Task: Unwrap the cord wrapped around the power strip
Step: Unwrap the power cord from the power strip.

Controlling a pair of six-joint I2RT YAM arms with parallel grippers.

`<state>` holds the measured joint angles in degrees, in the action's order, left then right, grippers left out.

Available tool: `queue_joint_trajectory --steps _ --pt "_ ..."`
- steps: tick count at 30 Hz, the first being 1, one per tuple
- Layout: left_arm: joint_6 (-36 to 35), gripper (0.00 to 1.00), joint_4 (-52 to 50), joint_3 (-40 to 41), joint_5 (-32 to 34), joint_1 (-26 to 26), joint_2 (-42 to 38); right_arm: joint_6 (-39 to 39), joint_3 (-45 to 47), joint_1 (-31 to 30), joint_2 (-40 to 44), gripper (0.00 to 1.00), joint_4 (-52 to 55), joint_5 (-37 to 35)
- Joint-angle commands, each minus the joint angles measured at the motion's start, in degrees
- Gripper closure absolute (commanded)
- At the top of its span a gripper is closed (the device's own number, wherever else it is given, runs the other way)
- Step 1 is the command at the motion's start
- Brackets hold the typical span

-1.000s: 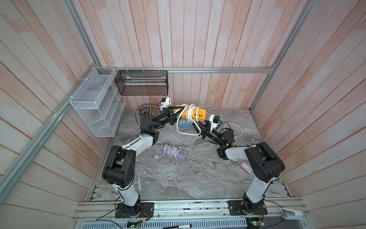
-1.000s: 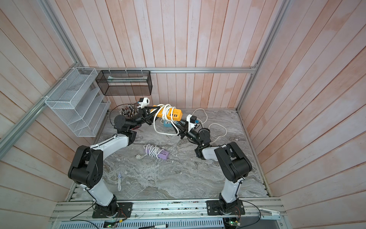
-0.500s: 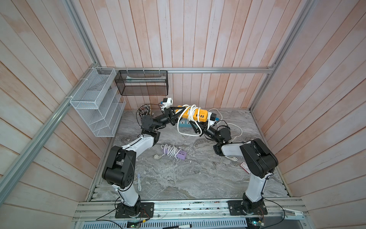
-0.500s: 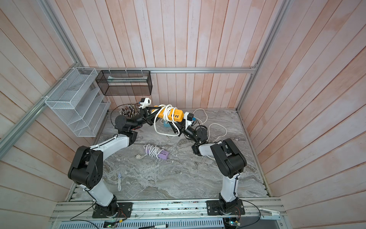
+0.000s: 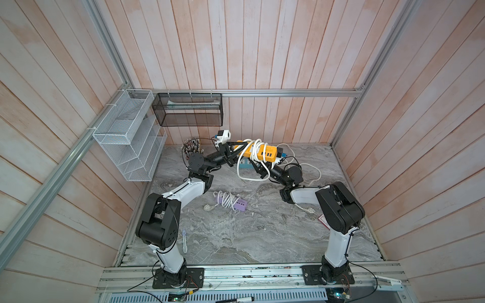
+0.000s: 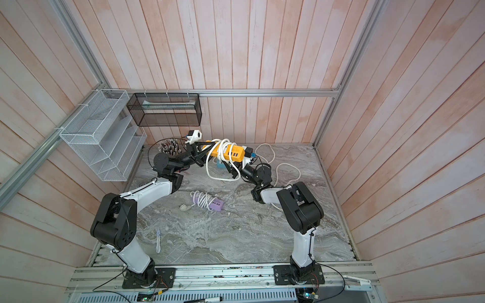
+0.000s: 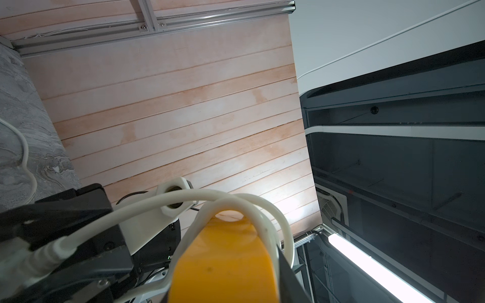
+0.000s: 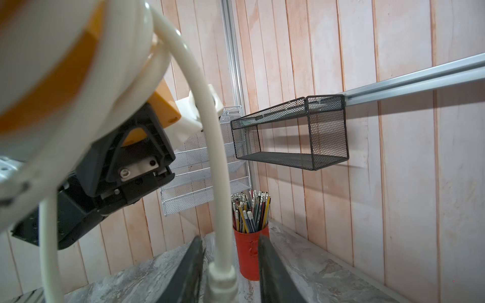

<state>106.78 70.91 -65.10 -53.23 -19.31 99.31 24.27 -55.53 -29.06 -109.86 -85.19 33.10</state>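
While our left pincer [image 5: 242, 148] is squeezing the orange power strip [image 5: 266, 153] above the counter [image 5: 236, 236], our right pincer [image 5: 258, 168] is pinching its white cord [image 5: 242, 168]; hard pulling could yank the strip loose.

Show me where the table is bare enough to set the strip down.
Bare: front middle of the table, between the purple power strip and the front rail. Crowded: the back, with the pencil cup, the lifted orange power strip and white cord trailing back right.
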Motion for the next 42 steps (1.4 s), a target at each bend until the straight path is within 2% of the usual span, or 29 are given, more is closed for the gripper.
queue_joint_trajectory --steps 1,14,26,33,37,42 --pt "0.4 1.00 4.3 -1.0 2.3 -0.4 -1.7 0.5 0.0 0.6 0.4 1.00 1.1 -0.9" --pt "0.2 1.00 4.4 2.2 1.1 -0.3 -2.4 0.3 3.3 6.1 7.2 1.00 6.6 -1.4" --pt "-1.8 1.00 4.6 10.3 -0.2 -1.5 -1.7 -6.3 -2.9 11.2 12.2 1.00 22.7 1.9" --pt "-5.6 1.00 0.9 12.2 -0.7 -3.7 0.5 -9.7 -8.5 11.5 12.4 1.00 31.7 4.3" --pt "-5.0 1.00 3.6 12.5 0.4 -3.2 3.7 -11.4 -8.5 10.8 15.1 1.00 34.0 5.3" --pt "-3.2 1.00 8.4 10.5 2.4 -1.5 9.2 -17.9 -8.7 8.9 21.2 1.00 42.6 5.4"
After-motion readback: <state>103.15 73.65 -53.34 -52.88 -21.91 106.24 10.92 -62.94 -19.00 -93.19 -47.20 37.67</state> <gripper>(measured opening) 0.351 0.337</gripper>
